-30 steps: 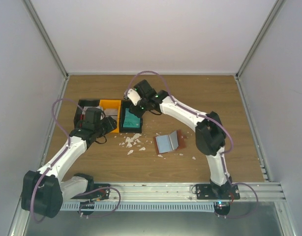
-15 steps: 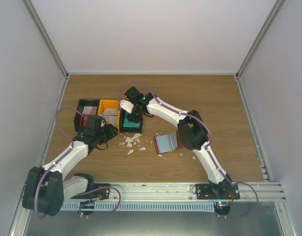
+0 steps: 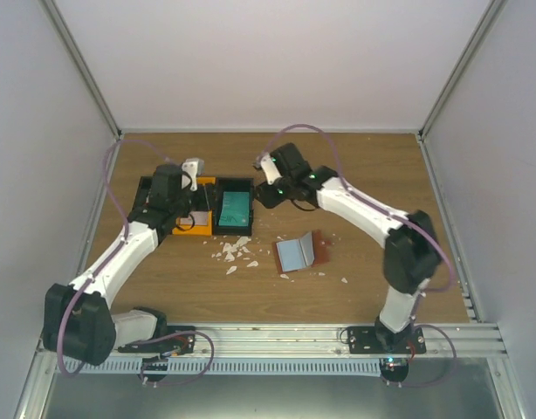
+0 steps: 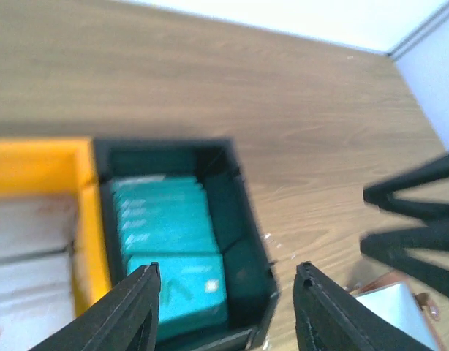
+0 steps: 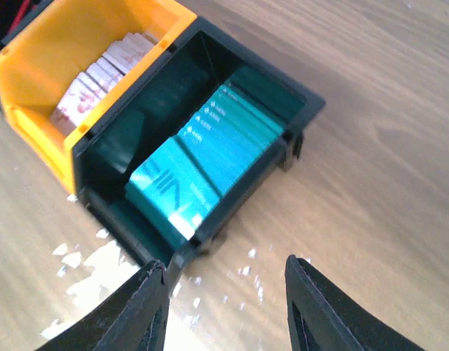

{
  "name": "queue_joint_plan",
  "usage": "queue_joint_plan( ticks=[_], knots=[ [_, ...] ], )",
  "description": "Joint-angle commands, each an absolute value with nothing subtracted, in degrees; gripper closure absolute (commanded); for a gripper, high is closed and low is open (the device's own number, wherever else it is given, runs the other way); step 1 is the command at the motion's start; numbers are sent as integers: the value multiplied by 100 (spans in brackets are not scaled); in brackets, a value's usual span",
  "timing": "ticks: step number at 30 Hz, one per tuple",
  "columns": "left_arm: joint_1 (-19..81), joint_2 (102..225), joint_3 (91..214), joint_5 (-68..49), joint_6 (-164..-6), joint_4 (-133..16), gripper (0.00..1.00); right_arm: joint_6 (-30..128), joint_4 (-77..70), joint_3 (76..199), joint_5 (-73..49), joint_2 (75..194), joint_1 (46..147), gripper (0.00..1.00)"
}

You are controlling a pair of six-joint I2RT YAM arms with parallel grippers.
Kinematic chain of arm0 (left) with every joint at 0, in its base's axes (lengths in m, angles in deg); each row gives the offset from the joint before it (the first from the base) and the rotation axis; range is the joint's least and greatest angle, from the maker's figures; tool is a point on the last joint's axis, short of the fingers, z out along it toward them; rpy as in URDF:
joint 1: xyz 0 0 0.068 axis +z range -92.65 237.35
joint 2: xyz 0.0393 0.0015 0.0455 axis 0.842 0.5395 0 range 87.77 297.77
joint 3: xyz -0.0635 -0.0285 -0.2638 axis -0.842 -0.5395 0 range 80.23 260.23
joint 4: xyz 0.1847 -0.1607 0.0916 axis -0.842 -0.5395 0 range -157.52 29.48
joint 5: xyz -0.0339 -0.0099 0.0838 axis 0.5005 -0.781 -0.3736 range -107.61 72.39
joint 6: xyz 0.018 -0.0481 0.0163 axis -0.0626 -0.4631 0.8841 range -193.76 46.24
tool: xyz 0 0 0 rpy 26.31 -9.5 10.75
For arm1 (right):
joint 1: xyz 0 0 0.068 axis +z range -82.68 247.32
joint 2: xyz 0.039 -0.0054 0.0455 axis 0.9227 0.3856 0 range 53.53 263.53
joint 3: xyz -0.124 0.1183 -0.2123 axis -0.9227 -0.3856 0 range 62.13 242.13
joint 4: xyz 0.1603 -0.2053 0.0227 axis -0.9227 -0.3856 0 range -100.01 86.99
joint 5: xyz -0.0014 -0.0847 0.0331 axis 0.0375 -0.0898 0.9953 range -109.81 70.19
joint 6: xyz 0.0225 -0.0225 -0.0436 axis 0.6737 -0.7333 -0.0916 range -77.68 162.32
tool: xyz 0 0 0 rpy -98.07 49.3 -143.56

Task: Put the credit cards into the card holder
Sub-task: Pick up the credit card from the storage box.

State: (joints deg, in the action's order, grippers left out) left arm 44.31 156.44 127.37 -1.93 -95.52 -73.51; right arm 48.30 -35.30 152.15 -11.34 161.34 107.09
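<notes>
Nearby, orange bin (image 5: pixel 85 29), white scraps (image 3: pixel 235 253), card holder (image 3: pixel 296 254)

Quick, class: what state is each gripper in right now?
Left gripper: open, holding nothing.
Right gripper: open, holding nothing.

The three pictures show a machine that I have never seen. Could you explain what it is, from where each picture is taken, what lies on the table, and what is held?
These are two robot arms bolted at the near edge of a table. The wide picture comes from a camera above; the other two come from cameras on each wrist. The left gripper and right gripper both hover open near a black bin of teal cards, holding nothing. Beside it stands an orange bin with pale cards. A half-open brown card holder and white scraps sit on the wood.
</notes>
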Motion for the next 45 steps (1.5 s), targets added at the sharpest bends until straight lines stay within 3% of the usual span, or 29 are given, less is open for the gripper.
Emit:
queue_joint_plan(
  ticks=[1, 7, 9, 11, 14, 18, 25, 29, 45],
  knots=[
    [3998, 16119, 13450, 111, -7650, -7260, 48, 5893, -2973, 13797, -830, 15078, 10756, 54],
    [3305, 17093, 14307, 293, -4978, -8100, 47, 6222, -3144, 12566, -1019, 14380, 10720, 56],
    [3268, 17400, 14475, 472, -3569, -8708, 52, 6314, -3089, 12195, -800, 14188, 10629, 56],
    [3355, 17544, 14471, 10, -3150, -8698, 61, 6379, -3077, 11901, -632, 14066, 10503, 56],
    [3670, 17654, 14732, 404, -2946, -8855, 63, 6356, -3082, 11668, -464, 13998, 10380, 56],
    [3734, 17889, 15028, 737, -2411, -9104, 58, 6243, -3062, 11605, -375, 14210, 10293, 56],
    [3668, 18901, 15833, -74, -2051, -9899, 55, 6262, -3120, 11394, -450, 14378, 10127, 51],
    [3652, 19255, 15909, -513, -1878, -10011, 59, 6267, -3239, 11303, -399, 14424, 10103, 51],
    [3477, 20177, 16637, -806, -1646, -10718, 60, 6070, -3084, 11337, -331, 14965, 9990, 51]
  ],
)
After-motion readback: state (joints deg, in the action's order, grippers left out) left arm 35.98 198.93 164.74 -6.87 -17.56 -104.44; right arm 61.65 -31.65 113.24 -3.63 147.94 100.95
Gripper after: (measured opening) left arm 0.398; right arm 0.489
